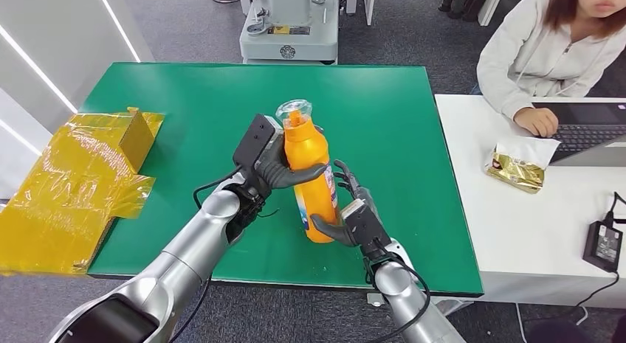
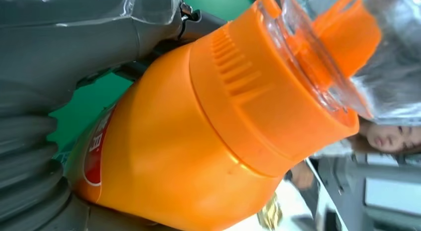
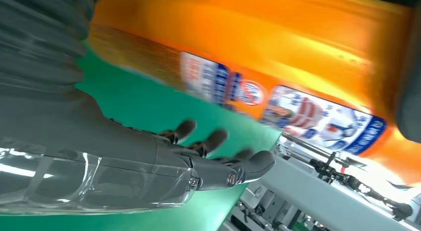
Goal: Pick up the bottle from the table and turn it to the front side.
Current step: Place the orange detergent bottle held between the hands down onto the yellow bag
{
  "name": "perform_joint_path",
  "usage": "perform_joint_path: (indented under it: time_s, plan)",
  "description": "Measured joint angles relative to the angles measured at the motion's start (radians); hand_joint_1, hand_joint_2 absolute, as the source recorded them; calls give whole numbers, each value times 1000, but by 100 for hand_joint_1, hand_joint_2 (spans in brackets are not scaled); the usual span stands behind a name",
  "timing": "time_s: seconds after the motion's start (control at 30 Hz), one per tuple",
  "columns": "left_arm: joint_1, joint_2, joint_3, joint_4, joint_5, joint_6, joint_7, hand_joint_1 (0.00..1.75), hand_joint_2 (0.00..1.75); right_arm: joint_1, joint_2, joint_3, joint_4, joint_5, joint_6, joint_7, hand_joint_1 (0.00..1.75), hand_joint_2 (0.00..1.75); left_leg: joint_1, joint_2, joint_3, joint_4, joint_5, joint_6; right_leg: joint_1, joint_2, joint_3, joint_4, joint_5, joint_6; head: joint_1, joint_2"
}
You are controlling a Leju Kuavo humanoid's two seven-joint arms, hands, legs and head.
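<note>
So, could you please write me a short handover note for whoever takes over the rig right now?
Left robot hand: grips the orange bottle around its upper body, upright above the green table.
Right robot hand: fingers spread beside the bottle's lower part; thumb seems to touch its base, contact unclear.
Done: bottle picked up.
Left: turn it to the front side; its printed label faces the right robot hand.

Silver arms; dark grey hands; black cables at wrists.

The bottle (image 1: 310, 181) label print is blurred, perhaps unreadable, and left-hand fingers (image 1: 299, 175) hide part.
</note>
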Motion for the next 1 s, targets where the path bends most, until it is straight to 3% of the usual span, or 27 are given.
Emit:
perform_joint_path:
  time_s: [0.13,0.23,0.33,0.47,0.6,0.77,1.0]
  plan:
    - [-33,21,-20,-14,-285,279,-61,175,175,51,-16,0,-61,20,-9,9,0,175,0,0,0,0,0,0,0,0,0,0,0,0,0,0]
    - [-71,41,-59,-29,-541,453,-46,174,175,93,-28,0,-128,50,-13,26,0,175,0,0,0,0,0,0,0,0,0,0,0,0,0,0]
    - [-111,55,-105,-32,-780,580,18,173,175,123,-32,0,-193,81,-11,39,0,175,0,0,0,0,0,0,0,0,0,0,0,0,0,0]
    - [-165,73,-184,-17,-1126,728,178,175,175,151,-32,2,-269,128,-3,49,0,175,0,0,0,0,0,0,0,0,0,0,0,0,0,0]
    - [-193,91,-252,19,-1369,754,306,175,175,167,-33,10,-326,165,1,52,0,175,0,1,0,0,0,0,0,1,0,0,0,0,0,0]
    - [-203,108,-290,49,-1423,749,339,175,175,176,-34,16,-364,176,1,53,0,175,0,1,0,0,0,0,0,1,0,0,0,0,0,0]
    - [-213,151,-342,137,-1648,561,500,175,175,181,-52,32,-405,195,2,51,0,175,0,4,0,-1,0,0,0,4,-1,0,0,0,0,0]
